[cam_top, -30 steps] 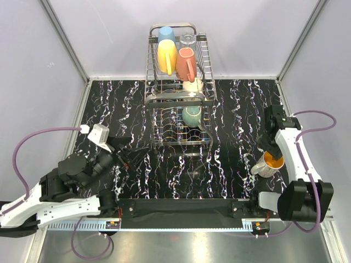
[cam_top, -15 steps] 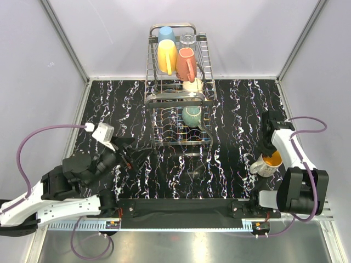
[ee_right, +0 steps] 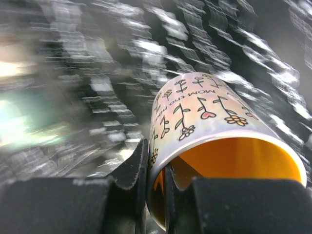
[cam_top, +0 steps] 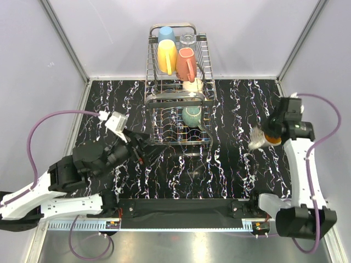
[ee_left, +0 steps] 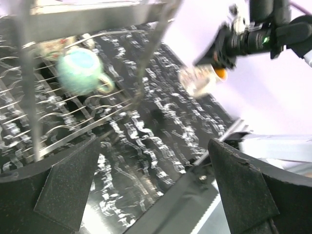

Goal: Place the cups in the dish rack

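Mug (cam_top: 262, 138) with flower print and orange inside is held tilted above the black marbled table (cam_top: 230, 109) at right of frame, its wall pinched between the jaws of the right gripper (cam_top: 271, 134). Other cups (cam_top: 167, 55) are seen in the dish rack (cam_top: 204, 60), upper centre. The left gripper (cam_top: 137, 143), lower left, is spread wide and holds nothing.

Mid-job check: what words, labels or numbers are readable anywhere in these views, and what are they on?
"MOM the ..." is printed on the side of the flowered mug, seen in the right wrist view; the words after it are too blurred to read.
Top external and left wrist views: the same mug is motion-blurred, nothing legible.
Cups in the dish rack: no print can be read.
Arms, cables, table: no legible labels.
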